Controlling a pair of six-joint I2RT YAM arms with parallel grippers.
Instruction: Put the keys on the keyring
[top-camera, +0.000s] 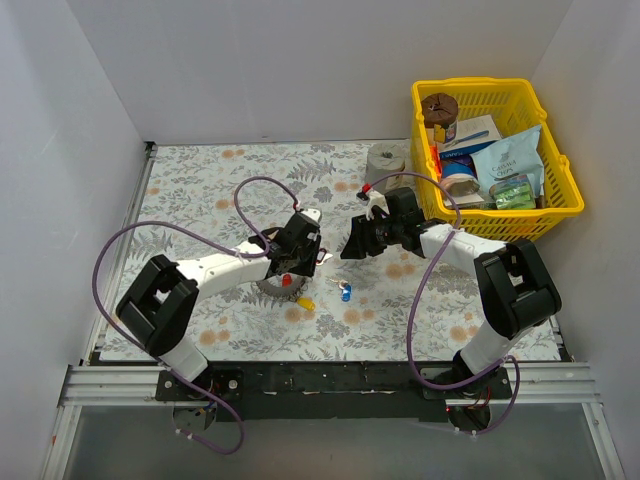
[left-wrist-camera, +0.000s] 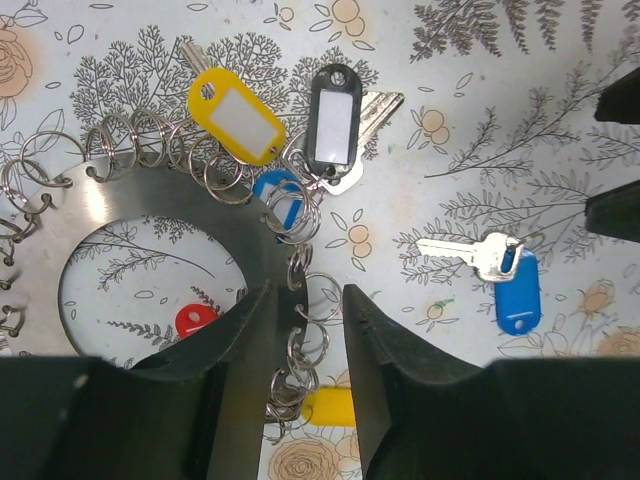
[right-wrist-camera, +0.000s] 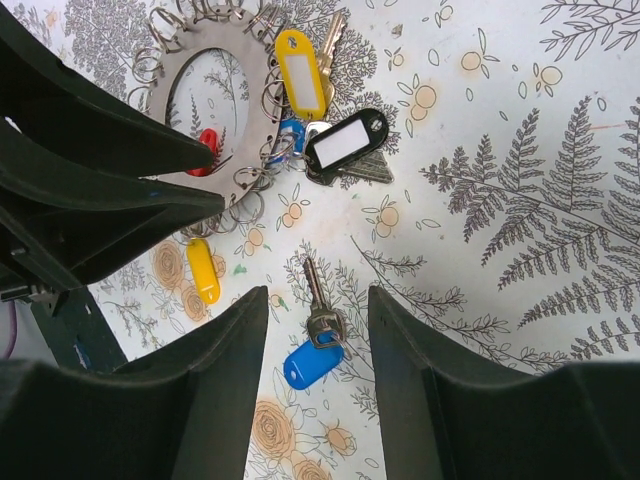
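Observation:
The keyring is a flat grey plate with a wide hole and small split rings along its edge. It lies under my left gripper, whose jaws stand open astride its rim and the small rings. A yellow-tagged key, a black-tagged key and a blue tag sit at the rim. A red tag shows through the hole and a yellow tag lies below. My right gripper hangs open above a loose blue-tagged key on the table.
A yellow basket full of groceries stands at the back right. A grey roll sits just left of it. White walls close in the flowered tabletop, and purple cables loop over both arms.

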